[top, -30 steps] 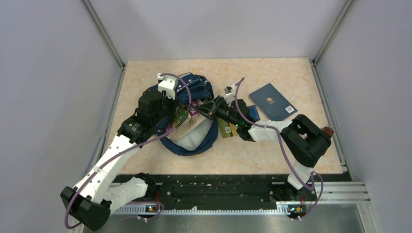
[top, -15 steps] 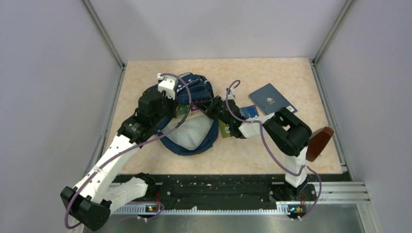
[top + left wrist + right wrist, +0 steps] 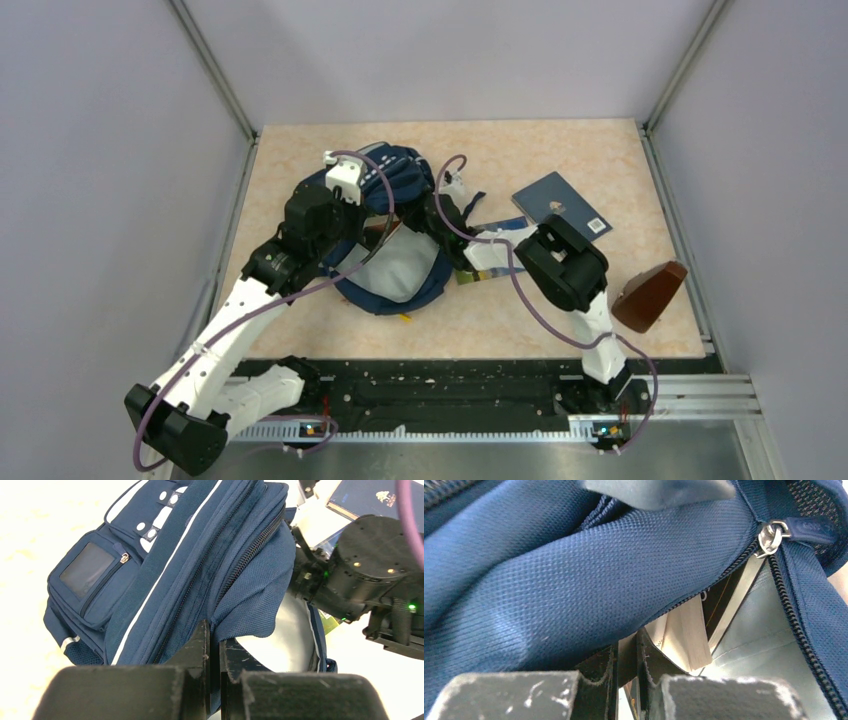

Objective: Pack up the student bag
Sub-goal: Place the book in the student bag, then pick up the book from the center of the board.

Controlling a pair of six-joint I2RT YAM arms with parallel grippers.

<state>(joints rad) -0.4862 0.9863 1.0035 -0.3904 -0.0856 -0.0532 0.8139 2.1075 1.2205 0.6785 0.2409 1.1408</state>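
The pale, marbled bench [image 3: 500,325] is enclosed by grey walls, and the student bag [image 3: 405,175] is laid on its left-centre part, between the two arms, with its navy shell heaped at the far side and its light grey lining turned up towards the near side. In the left wrist view the student bag [image 3: 190,555] is shown with thin white stripes, open zips and a front pocket bearing white patches. The left arm [image 3: 250,300] is stretched from the near left corner to the bag's left side, and the left pincer [image 3: 214,635] is seen with its jaws together, clamped on a fold of navy fabric at the bag's open edge. The right arm [image 3: 565,270] is bent over the bench's middle, and the right pincer [image 3: 626,650] is pushed inside the bag's mouth under the navy fabric [image 3: 574,570]. Its jaws are nearly together, with a thin pale strip caught between them, seemingly the edge of a pale-edged book [image 3: 684,635] that is lodged against the grey lining. A navy book [image 3: 560,205] with a white label is laid flat on the bench, to the right of the bag and apart from it. A reddish-brown object [image 3: 650,297] is seen near the bench's right edge. A metal zip pull [image 3: 769,535] is hung at the upper right of the bag's opening.
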